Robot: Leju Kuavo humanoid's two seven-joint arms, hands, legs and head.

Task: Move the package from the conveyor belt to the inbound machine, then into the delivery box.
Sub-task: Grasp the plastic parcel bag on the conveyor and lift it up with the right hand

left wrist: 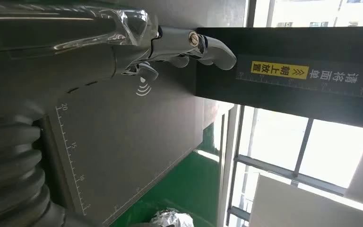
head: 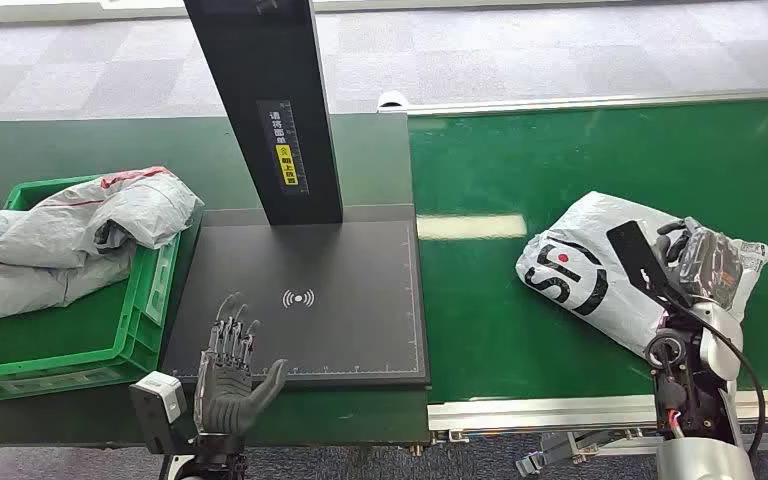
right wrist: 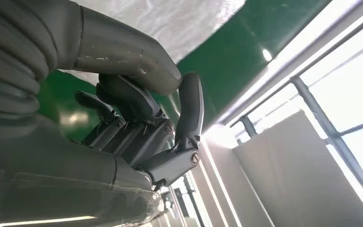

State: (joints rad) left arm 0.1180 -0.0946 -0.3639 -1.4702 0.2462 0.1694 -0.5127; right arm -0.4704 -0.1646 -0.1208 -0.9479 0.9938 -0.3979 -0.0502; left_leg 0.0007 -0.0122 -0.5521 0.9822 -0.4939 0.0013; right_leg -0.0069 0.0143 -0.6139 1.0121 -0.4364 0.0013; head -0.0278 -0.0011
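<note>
A white package with a black logo lies on the green conveyor belt at the right. My right hand sits on the package's right end, fingers curled against the thumb, gripping nothing. Close up, my right hand has its fingers closed to the thumb, with the white package just beyond. My left hand hovers with fingers spread and nothing in it over the front edge of the black inbound machine plate. The plate and its scan symbol lie past my left hand.
The machine's black post rises behind the plate. A green delivery box at the left holds grey bagged packages. The belt's metal rail runs along its near edge.
</note>
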